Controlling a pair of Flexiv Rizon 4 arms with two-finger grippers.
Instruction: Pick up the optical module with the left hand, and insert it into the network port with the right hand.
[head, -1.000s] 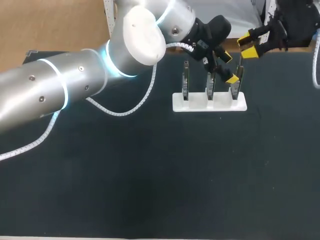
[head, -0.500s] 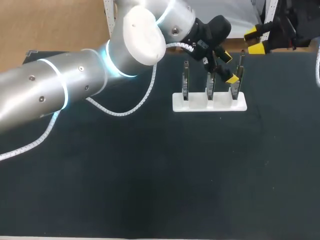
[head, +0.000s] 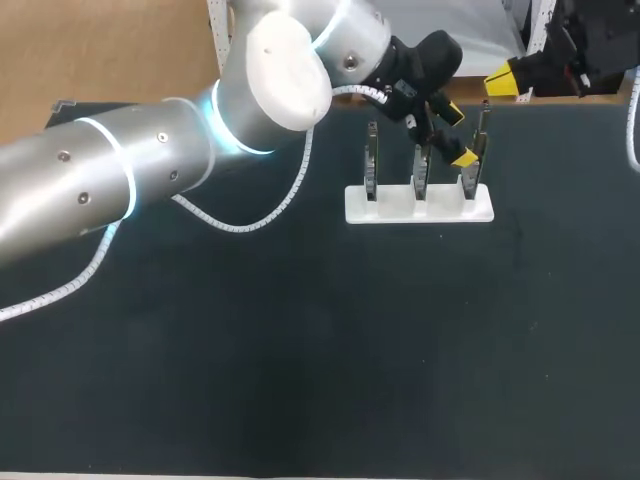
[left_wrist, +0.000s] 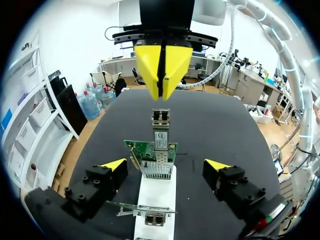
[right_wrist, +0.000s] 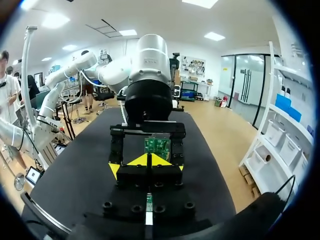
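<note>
From my station I saw the left gripper (head: 457, 135) hanging over one end of the white stand (head: 420, 210), which stood close to the far edge of the counter (head: 300, 350). Its jaws were released and stood wide, one on each side of the green card (left_wrist: 152, 150) at that end, and they touched nothing. On both sides of the card some free space remained before the yellow tips.

The optical module (left_wrist: 160, 121) stood upright there and rose above the top edge of that card. I could not tell if it was seated in a port. A second card (head: 421, 170) and a third card (head: 372, 160) stood upright in the same stand, in one row, each apart from the next.

The right gripper (head: 506, 80) was at the far right corner of the counter, facing the left gripper and with its tips close to the top of the module. Its jaws were clenched, the yellow tips pressed together, and I saw nothing between them. A wide stretch of dark counter lay between the stand and the near edge.
</note>
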